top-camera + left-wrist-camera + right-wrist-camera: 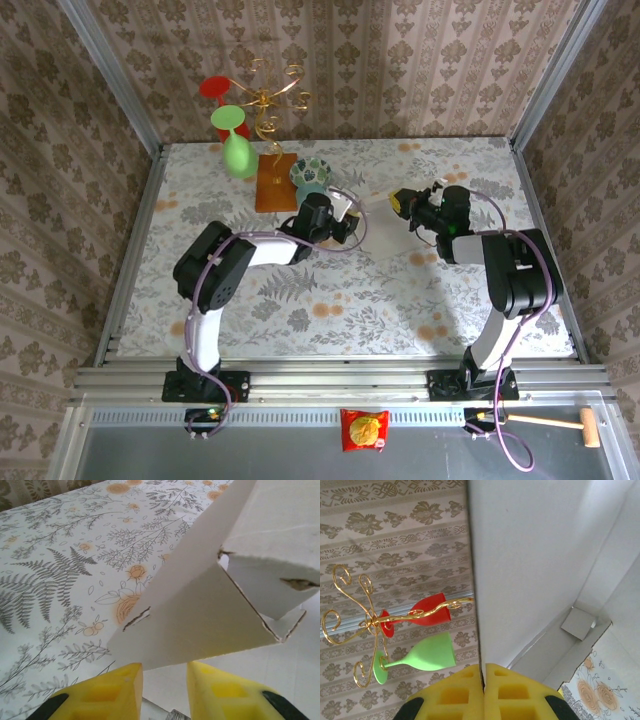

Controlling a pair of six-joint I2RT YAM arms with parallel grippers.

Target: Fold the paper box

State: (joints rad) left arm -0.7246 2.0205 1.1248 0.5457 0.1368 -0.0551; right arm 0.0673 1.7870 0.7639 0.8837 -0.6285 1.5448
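The paper box (pixel 200 615) is pale white cardboard, partly raised, with flaps and a torn slot standing over the floral table. My left gripper (pixel 165 667) is low in front of it, its yellow fingers (pixel 115 690) apart. One flap's lower edge lies just beyond the tips and nothing is pinched between them. My right gripper (pixel 483 667) is shut on the thin edge of an upright wall of the paper box (pixel 530 555). From above, the left gripper (pixel 342 218) and right gripper (pixel 402 203) face each other mid-table with the paper box (pixel 350 207) between them.
A gold wire stand (pixel 265 95) at the back holds a red glass (pixel 427 611) and a green glass (pixel 427 652). A brown wooden board (pixel 275 183) and a teal cup (pixel 312 173) sit just behind the left gripper. A snack packet (pixel 364 430) and a mallet (pixel 565 423) lie on the near rail.
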